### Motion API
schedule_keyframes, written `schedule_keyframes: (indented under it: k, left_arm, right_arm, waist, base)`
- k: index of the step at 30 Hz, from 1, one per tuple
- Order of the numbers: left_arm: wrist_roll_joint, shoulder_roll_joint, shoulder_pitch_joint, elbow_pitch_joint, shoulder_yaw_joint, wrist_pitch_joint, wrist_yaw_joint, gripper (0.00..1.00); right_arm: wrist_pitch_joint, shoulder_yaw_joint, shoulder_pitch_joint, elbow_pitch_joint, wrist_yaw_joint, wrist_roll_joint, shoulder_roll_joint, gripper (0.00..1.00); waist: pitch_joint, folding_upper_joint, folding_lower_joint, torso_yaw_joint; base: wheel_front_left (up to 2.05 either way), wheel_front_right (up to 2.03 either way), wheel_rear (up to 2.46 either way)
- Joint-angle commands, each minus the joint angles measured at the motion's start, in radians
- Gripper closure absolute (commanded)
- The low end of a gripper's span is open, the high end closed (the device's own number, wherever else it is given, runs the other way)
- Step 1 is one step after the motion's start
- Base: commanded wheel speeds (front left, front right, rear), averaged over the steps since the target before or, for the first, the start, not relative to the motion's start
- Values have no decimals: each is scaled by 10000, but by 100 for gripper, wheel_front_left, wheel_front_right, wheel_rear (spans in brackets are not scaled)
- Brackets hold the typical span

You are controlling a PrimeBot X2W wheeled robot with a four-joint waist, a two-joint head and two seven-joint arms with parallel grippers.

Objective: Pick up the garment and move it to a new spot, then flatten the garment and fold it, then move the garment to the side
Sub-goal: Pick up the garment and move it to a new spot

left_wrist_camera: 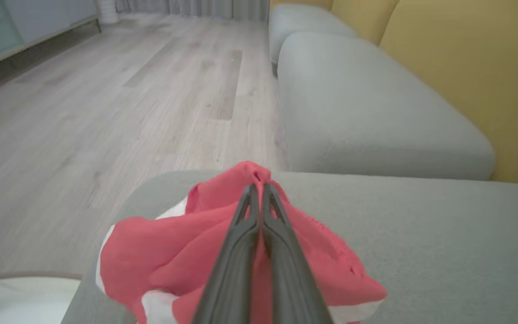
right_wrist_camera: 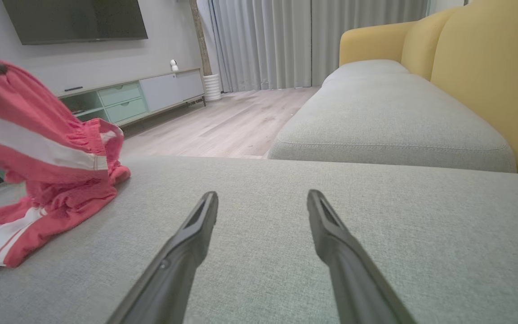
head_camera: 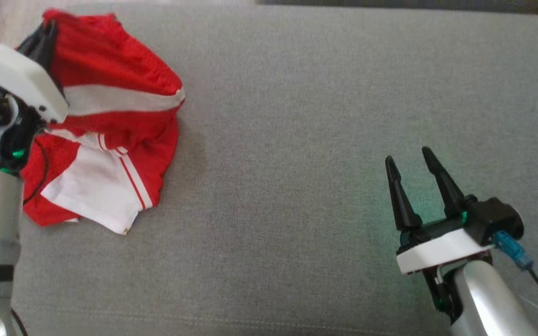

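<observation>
Red garment (head_camera: 110, 116) at the cushion's (head_camera: 297, 140) left end
Left gripper (left_wrist_camera: 259, 185) jaws clamp one small peak; right gripper (head_camera: 407, 155) jaws apart, cushion's right. Thin pinch may slip when lifted.

The garment (head_camera: 119, 79) hung partly lifted at the left end of the seat cushion (head_camera: 297, 140), near its far corner. My left gripper (left_wrist_camera: 259, 189) held it up above the cushion, fingers pinched on a fold at the garment's far edge. My right gripper (head_camera: 409, 158) stood well apart to the right, above bare cushion. Past the corner lay the floor (left_wrist_camera: 106, 112). A second cushion (right_wrist_camera: 389, 112) sat ahead, with a backrest (right_wrist_camera: 488, 67) along its right.
</observation>
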Motion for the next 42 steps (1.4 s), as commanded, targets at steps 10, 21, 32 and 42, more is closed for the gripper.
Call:
schedule_keyframes:
  k: [10,21,32,42]
  left_arm:
    - [-1134,-81,447,-4476,191,735,-16,100]
    - [-2239,-1243,1187,-7306,-1071,2263,294,100]
    - [-1097,-1961,1394,-4133,-2088,1094,537,100]
    - [408,-2229,1197,883,-2676,-2057,548,100]
  right_arm:
    - [-106,-29,631,-409,77,130,335,0]
    - [-106,-71,972,-888,77,180,484,0]
    - [-106,289,858,-1272,77,334,562,0]
    - [-106,468,911,-1321,77,612,574,0]
  waist:
    - [-1406,0,0,-703]
    - [-1687,0,0,-2263]
    - [-1164,0,0,-4343]
    - [-897,0,0,-5026]
  base:
    - [0,0,0]
    - [0,0,0]
    - [0,0,0]
    - [0,0,0]
